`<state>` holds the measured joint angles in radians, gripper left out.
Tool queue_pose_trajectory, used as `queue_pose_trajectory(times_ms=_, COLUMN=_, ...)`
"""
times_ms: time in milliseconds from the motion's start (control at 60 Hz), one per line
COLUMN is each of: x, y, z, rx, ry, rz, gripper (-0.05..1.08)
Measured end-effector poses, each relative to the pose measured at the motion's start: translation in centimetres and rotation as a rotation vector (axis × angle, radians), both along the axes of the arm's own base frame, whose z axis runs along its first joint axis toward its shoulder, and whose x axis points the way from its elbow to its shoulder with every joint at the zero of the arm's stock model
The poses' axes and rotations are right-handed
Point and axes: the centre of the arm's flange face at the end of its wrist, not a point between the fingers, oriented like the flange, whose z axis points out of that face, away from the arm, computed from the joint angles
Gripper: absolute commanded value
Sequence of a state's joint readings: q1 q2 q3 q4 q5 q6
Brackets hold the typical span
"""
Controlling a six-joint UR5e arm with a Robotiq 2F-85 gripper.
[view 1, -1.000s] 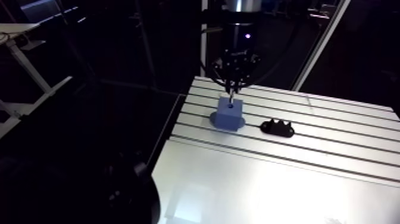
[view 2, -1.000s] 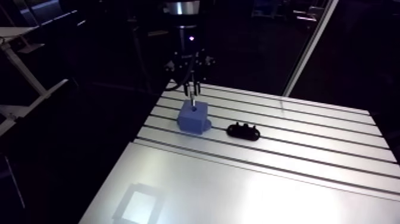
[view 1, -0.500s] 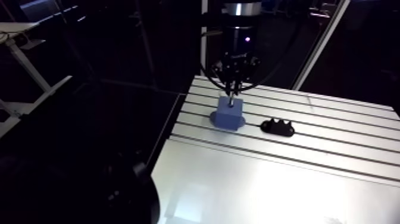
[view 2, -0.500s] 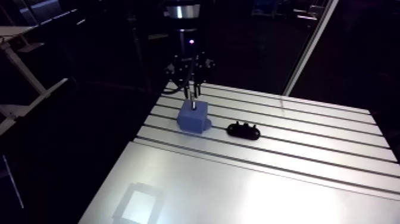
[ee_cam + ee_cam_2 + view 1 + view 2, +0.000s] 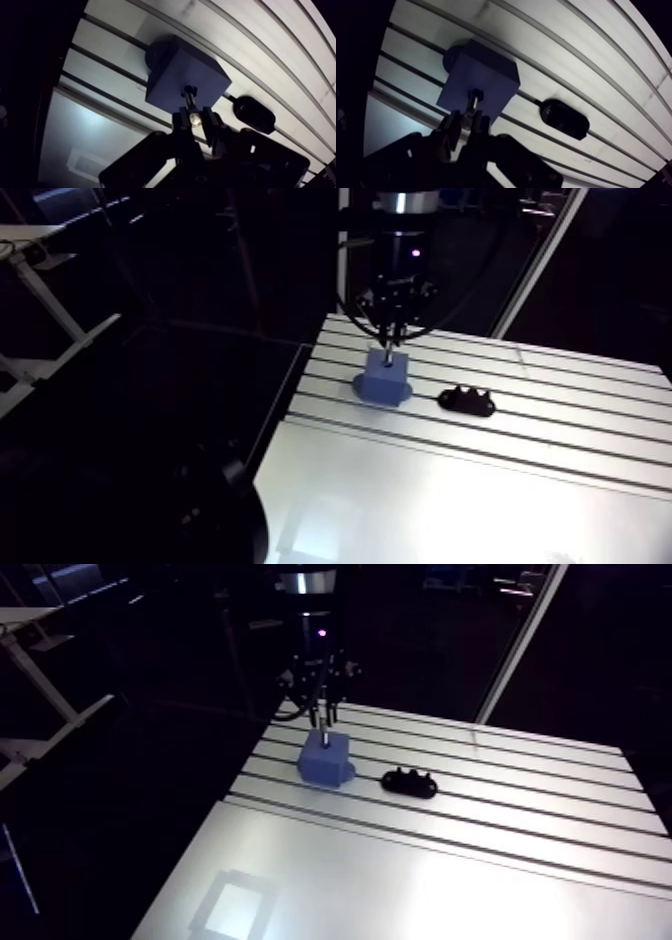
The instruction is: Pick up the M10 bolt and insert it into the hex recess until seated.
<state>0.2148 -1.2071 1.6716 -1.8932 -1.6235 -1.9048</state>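
Note:
A blue block (image 5: 185,75) stands on the slotted table (image 5: 560,403), with a dark hex recess (image 5: 188,90) in its top face. My gripper (image 5: 195,119) hangs straight above the block, shut on the M10 bolt (image 5: 192,106). The bolt's shiny head sits between the fingers and its shank points down, with the tip at the mouth of the recess. In the arm view the gripper (image 5: 392,338) comes down onto the block (image 5: 384,378) from above.
A black oblong part (image 5: 467,401) with bumps on top lies on the table a short way right of the block, and shows beside the gripper in the wrist view (image 5: 254,113). A smooth plate (image 5: 420,508) covers the table's near part.
The gripper with the bolt has come down slightly over the block compared with the earliest frame. The block and the black part have not moved.

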Motion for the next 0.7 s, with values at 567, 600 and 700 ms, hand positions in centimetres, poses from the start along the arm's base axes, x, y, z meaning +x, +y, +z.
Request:
queue_pose_trajectory(times_ms=567, x=-0.22, y=-0.07, z=-0.05, rx=-0.006, ry=0.014, rz=0.001, gripper=0.97)
queue_pose_trajectory(times_ms=600, x=-0.22, y=-0.06, z=-0.09, rx=-0.005, ry=0.013, rz=0.001, gripper=0.97)
queue_pose_trajectory(times_ms=700, x=-0.25, y=-0.03, z=-0.23, rx=-0.004, ry=0.01, rz=0.001, gripper=0.97)
